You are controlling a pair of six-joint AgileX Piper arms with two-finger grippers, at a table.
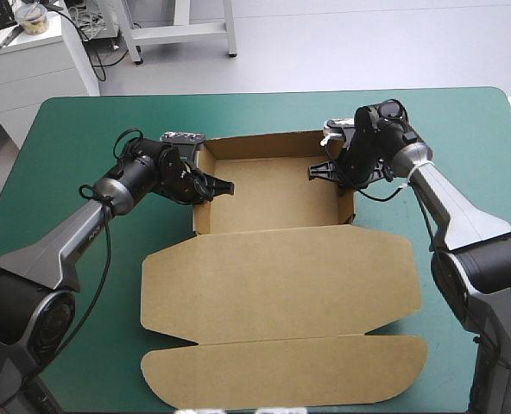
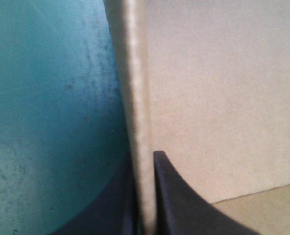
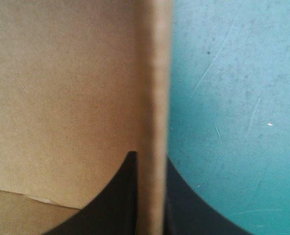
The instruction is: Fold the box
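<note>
The high view looks forward and down from above and behind the robot, taking in most of the teal-green table (image 1: 83,121). The 2 wrist views look along their own tools from very close, the left gripper (image 2: 144,159) astride one side wall of the box (image 1: 273,259), the right gripper (image 3: 151,156) astride the opposite wall; each wall also shows in the high view

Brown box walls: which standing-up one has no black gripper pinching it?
The far wall of the brown cardboard box: left gripper and right gripper pinch the other two.
</note>
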